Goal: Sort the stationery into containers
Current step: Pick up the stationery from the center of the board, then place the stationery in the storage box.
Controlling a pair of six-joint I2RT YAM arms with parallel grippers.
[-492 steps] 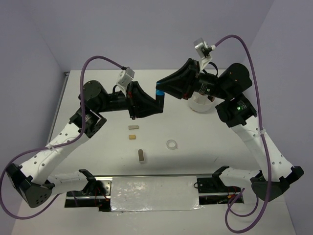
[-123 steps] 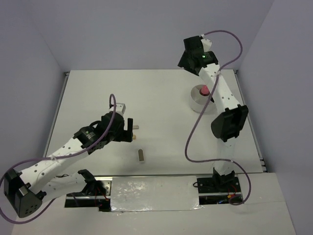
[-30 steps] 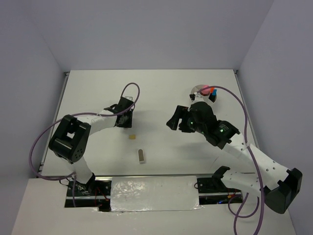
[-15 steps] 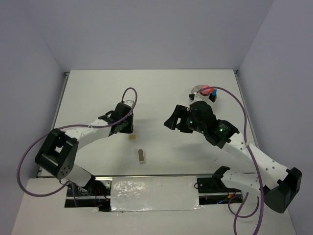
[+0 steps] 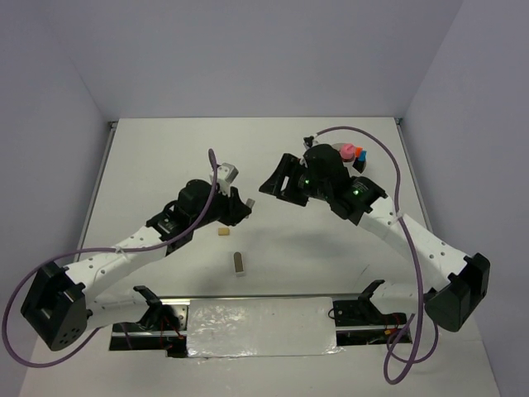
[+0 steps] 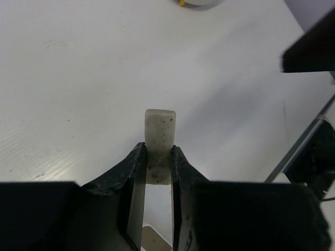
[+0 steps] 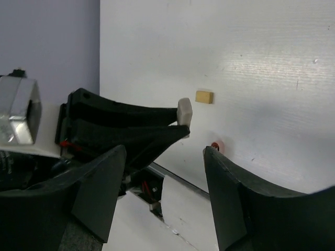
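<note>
The left gripper (image 6: 157, 156) pinches a pale grey block (image 6: 160, 128) between closed jaws (a tan block (image 5: 223, 232) lies just nearer); the right gripper (image 7: 163, 175) is spread wide.

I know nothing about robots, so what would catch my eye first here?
The left pincer grips a pale speckled block around its middle, left of centre. The right pincer faces it, spread wide and empty. Behind it, at the far right, a bright pink tube shows.
</note>
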